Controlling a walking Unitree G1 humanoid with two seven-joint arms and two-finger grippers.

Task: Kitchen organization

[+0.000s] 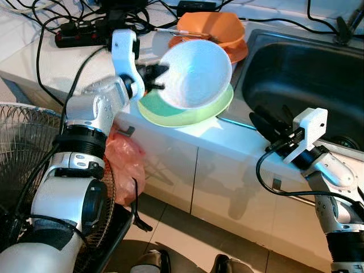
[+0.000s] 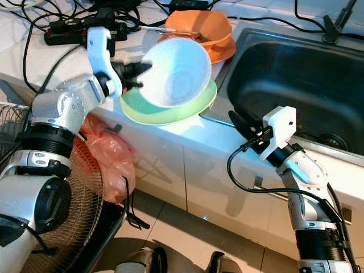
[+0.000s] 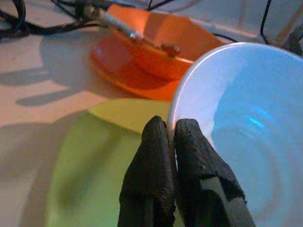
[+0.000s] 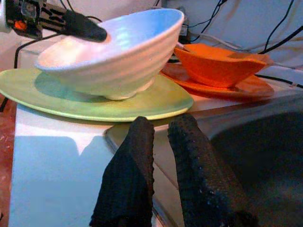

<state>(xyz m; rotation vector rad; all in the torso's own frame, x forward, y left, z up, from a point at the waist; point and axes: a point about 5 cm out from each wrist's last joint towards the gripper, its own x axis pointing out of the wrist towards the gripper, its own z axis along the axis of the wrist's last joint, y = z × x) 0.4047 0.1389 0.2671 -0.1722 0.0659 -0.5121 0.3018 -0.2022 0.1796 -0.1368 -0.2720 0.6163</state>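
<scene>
left gripper [image 1: 156, 78] is pinched shut on the rim of the white bowl [image 1: 196, 74]; one finger inside the rim, one outside, per the left wrist view; bowl is tilted, its foot resting on the green plate [image 1: 216, 108], rim on the gripper side lower; green plate sits on the counter [image 1: 57, 62] just beside the sink [image 1: 296, 74], overhanging the counter's front edge; orange bowl on an orange plate [image 1: 213, 28] sits behind the green plate, touching or nearly so, can't tell which; right gripper [image 1: 267, 126] hovers at the sink's near corner, fingers close together with a narrow gap, holding nothing.

handling guess: bowl looks like ribbed glazed ceramic; stiff, fairly heavy for a one-edge pinch, slippery, chips if dropped; rim grip is workable but torque is high, so keep it low over the plate; the overhanging green plate could tip if the bowl drags on it; power strip [image 1: 79, 37] and cables sit behind the plates.
</scene>
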